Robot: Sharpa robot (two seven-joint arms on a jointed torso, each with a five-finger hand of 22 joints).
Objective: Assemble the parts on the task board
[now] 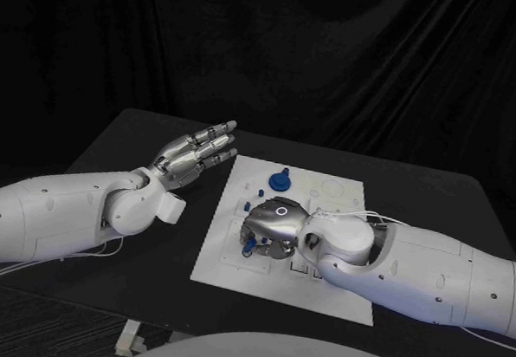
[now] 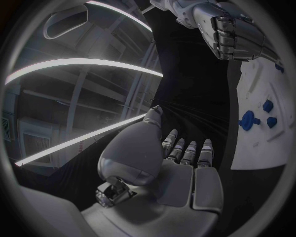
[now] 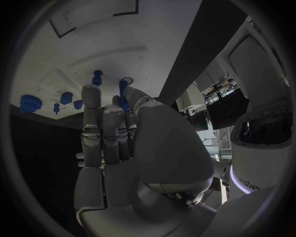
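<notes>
In the head view the white task board (image 1: 275,276) lies at the centre of the black bench (image 1: 124,141), long side running toward twelve o'clock. The left hand (image 1: 195,154) hovers above the bench just beside the board's ten o'clock corner, its fingers (image 1: 222,130) stretched and side by side, grasping nothing. The right hand (image 1: 272,226) is bent down over the middle of the board, its fingers curled onto a blue part (image 1: 249,249) at the hand's seven o'clock side; whether they actually grip it I cannot tell. A larger blue part (image 1: 279,180) stands on the board toward twelve o'clock, apart from the right hand, and two small blue parts (image 1: 246,205) sit near the board's nine o'clock edge, just beside the hand. In the left wrist view the left hand (image 2: 179,170) lies flat and released, fingers (image 2: 188,150) side by side over the dark bench, with the board (image 2: 259,148) near it carrying a knobbed blue part (image 2: 248,121) and two smaller blue parts (image 2: 269,112). In the right wrist view the right hand (image 3: 120,148) reaches toward the board (image 3: 92,44), its fingers (image 3: 92,106) curled and close together, tips near a blue part (image 3: 123,94); contact is hidden. Other blue parts (image 3: 29,102) lie along the board's edge.
</notes>
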